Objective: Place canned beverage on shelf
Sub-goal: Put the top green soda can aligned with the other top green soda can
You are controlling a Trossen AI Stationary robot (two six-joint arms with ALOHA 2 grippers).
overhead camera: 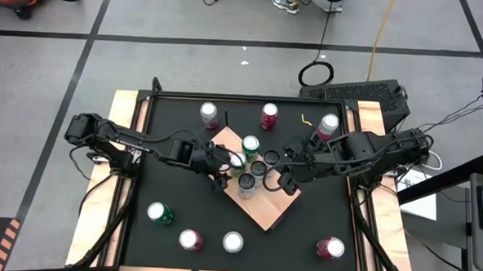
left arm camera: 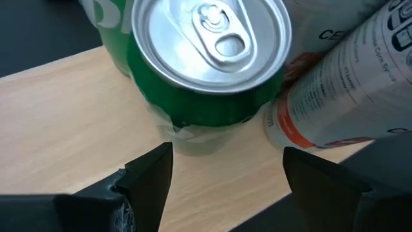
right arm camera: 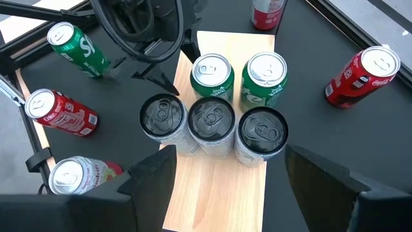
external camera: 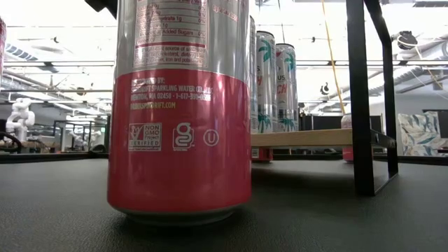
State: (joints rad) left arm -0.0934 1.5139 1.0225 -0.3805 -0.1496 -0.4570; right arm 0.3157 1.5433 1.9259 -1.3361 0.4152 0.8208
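hovering with its fingers spread and nothing between them, the left gripper [overhead camera: 226, 169] is sitting at the left edge of the shelf [overhead camera: 277, 209], just beside a green can [left arm camera: 209, 61] that is standing upright on the board. in the left wrist view the two dark fingers [left arm camera: 149, 177] are flanking the space just short of that can, not touching it, and a white can with an orange band [left arm camera: 335, 90] is pressing close against the green can's side.

facing it from the other side, the right gripper [overhead camera: 281, 176] is also standing open and empty, poised over the right part of the shelf, near the cluster of cans.

the shelf is lying turned like a diamond in the middle of the black table [overhead camera: 174, 186]. five cans are grouped on it: two green cans [right arm camera: 264, 77] in the back row and three dark-topped cans [right arm camera: 213, 122] in a row in front of them, all upright and touching or nearly touching.

further out, loose cans are standing on the table around the shelf: a red can [overhead camera: 268, 115] and two silver-topped cans [overhead camera: 210, 114] along the far edge, a green can on the table [overhead camera: 159, 213] near the left front, and more cans [overhead camera: 233, 242] along the near edge. in the low view a pink-banded can [external camera: 180, 105] is filling the foreground.
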